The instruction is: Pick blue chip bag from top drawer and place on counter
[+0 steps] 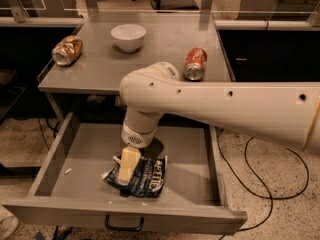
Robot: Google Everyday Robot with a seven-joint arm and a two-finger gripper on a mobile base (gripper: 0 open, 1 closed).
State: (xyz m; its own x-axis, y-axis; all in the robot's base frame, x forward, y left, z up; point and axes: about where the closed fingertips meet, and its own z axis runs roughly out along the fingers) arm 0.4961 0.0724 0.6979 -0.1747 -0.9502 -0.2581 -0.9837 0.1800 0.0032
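Note:
The blue chip bag (148, 177), dark blue crumpled foil with white lettering, lies flat on the floor of the open top drawer (186, 160), near its front middle. My gripper (128, 165) points straight down from the big white arm and is open over the bag's left part. The bag lies on the drawer floor. The counter (165, 54) is the grey tabletop above and behind the drawer.
On the counter stand a white bowl (128, 36) at the back, a crushed gold-brown can (67, 50) at the left and a red soda can (195, 63) at the right. The drawer's front panel has a dark handle (124, 225). Black cables (260, 184) lie on the floor to the right.

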